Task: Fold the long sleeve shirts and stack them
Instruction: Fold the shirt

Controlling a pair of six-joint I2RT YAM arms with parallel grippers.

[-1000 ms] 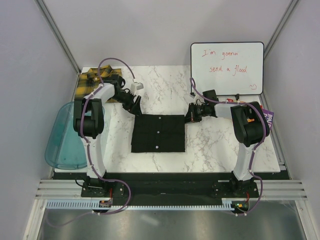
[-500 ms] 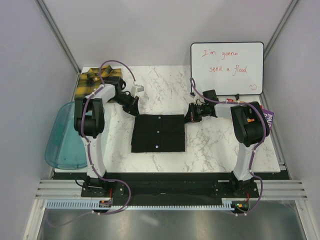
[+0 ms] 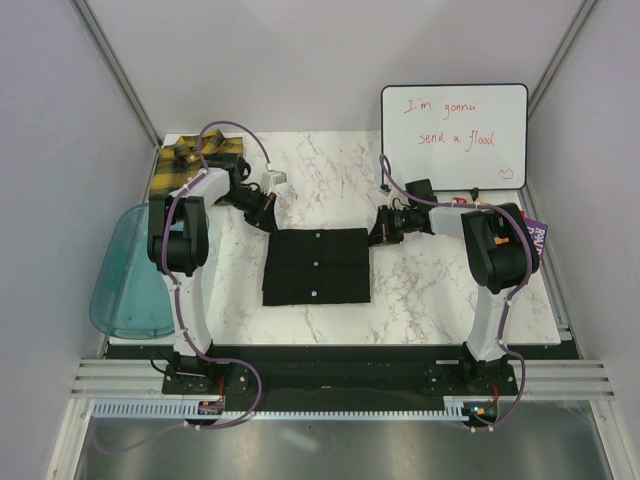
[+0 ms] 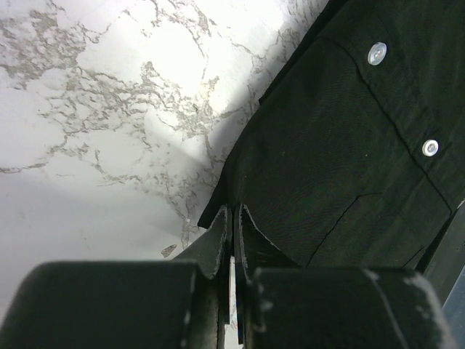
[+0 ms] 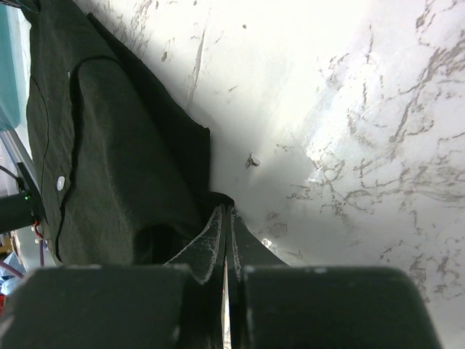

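Currently on the table (image 3: pixel 330 175): black shirt (image 3: pixel 316 268), folded flat at the middle; plaid shirt (image 3: pixel 178 170) at the far-left corner.

Grasp, right claw (image 5: pixel 227 209): narrow, pinching the black shirt's far-right corner.

Grasp, left claw (image 4: pixel 232 212): narrowed to a slit at the far-left corner; cloth between, cannot tell.

Handling: confirm both pinches, lift level together, keep the fold taut.
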